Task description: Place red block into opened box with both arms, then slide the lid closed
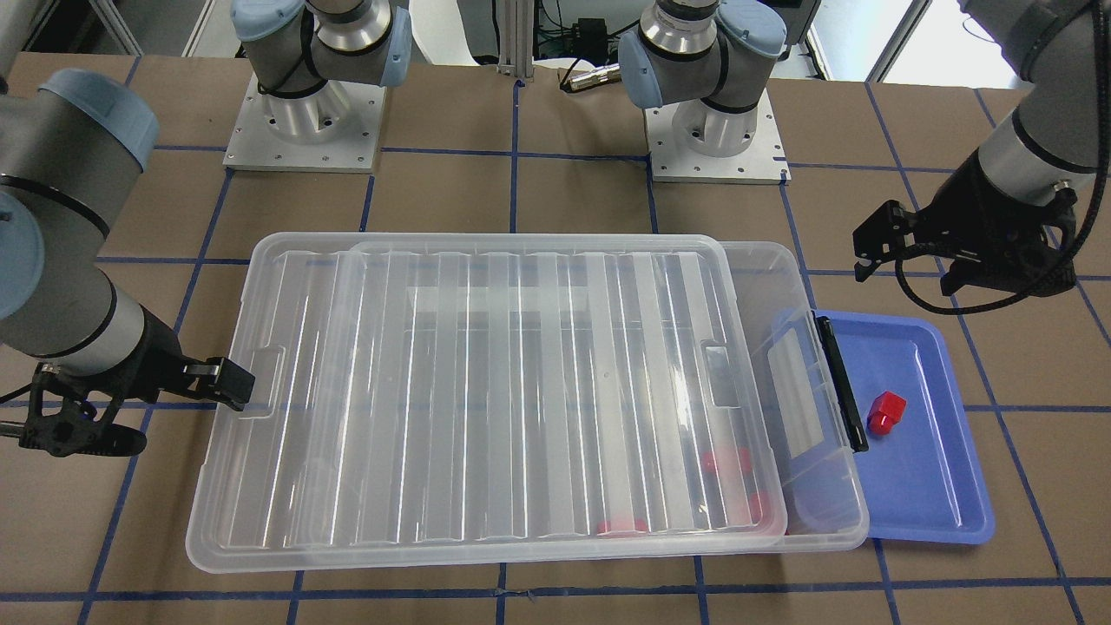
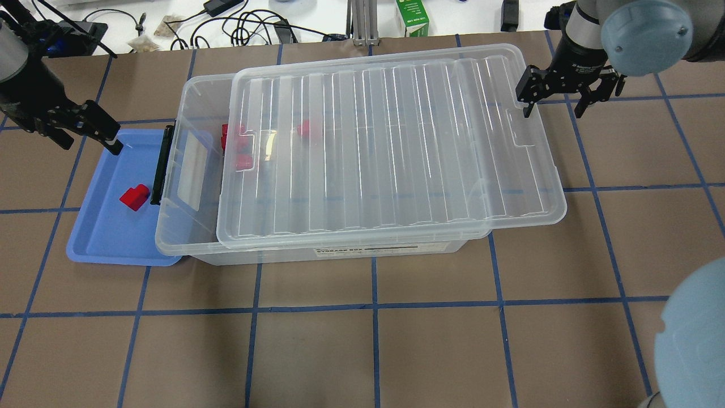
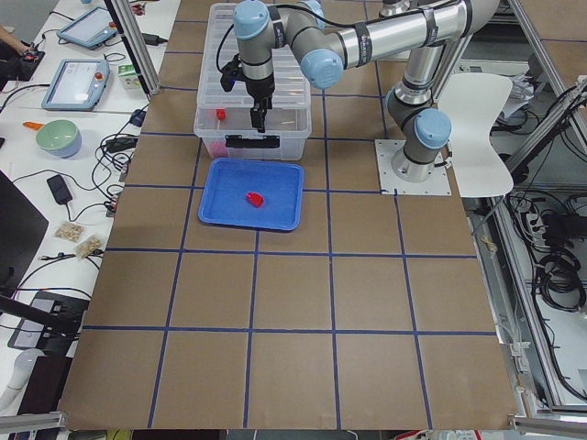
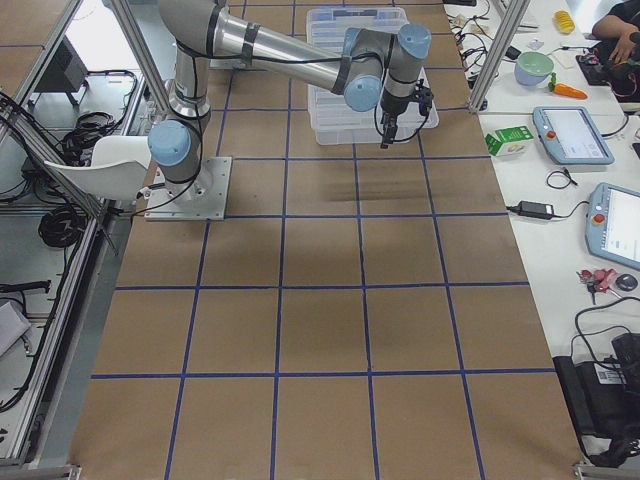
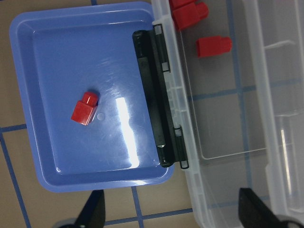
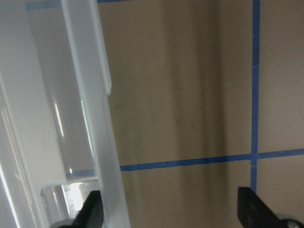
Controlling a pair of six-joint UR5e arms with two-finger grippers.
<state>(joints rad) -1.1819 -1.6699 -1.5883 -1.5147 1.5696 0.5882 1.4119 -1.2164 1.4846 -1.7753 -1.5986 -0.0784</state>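
left gripper (image 2: 90, 140) spread, empty | red block (image 2: 134, 198) below in blue tray (image 2: 102, 241), offset toward one finger, axis skewed to jaws | right gripper (image 2: 552, 107) spread, far off by lid (image 2: 396, 147) end

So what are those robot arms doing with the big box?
They are filling the box with red blocks. Some lie inside already; one red block waits on the blue tray. The left gripper hangs by that tray, jaws open and empty. The lid leaves one end uncovered; the right gripper is at its other end, jaws open.
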